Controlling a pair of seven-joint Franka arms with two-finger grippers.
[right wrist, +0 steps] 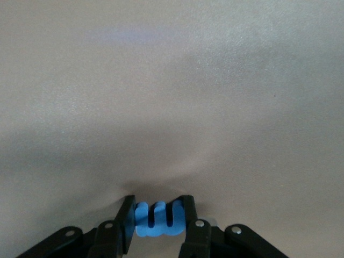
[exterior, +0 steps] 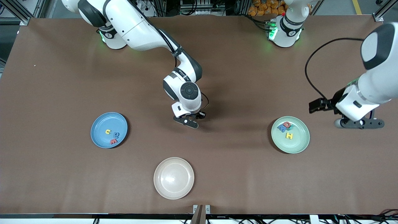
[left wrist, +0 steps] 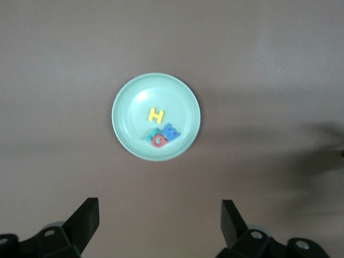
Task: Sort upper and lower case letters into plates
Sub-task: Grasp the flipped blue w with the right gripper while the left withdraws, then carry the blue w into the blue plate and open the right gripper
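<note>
- Nearest the front camera sits a beige plate (exterior: pixel 173 178), bare, about midway along the table's front edge.
- Toward the right arm's end of the table lies the sky blue plate (exterior: pixel 109 130), holding three small letters: a yellow one (exterior: pixel 107 132), a blue one (exterior: pixel 117 134) and a red one (exterior: pixel 113 141).
- Farther from the camera than the beige plate, near the table's middle, the right gripper (exterior: pixel 190 119) is down at the brown table (exterior: pixel 62 77). In the right wrist view its two fingers (right wrist: pixel 127 226) pinch a light blue letter (right wrist: pixel 159 219) between them, one finger touching each side of it, and the letter rests at the table surface.
- Toward the left arm's end lies the mint green plate (exterior: pixel 298 141). On it a yellow H (exterior: pixel 289 135) lies apart from a small cluster of a red letter (exterior: pixel 287 125), a blue letter (exterior: pixel 282 128) and a bit of teal beneath them.
- Just beside that plate, at the table's end, the left gripper (exterior: pixel 360 123) hangs in the air with its fingers (left wrist: pixel 86 220) spread wide and nothing between them; its arm is moving.
</note>
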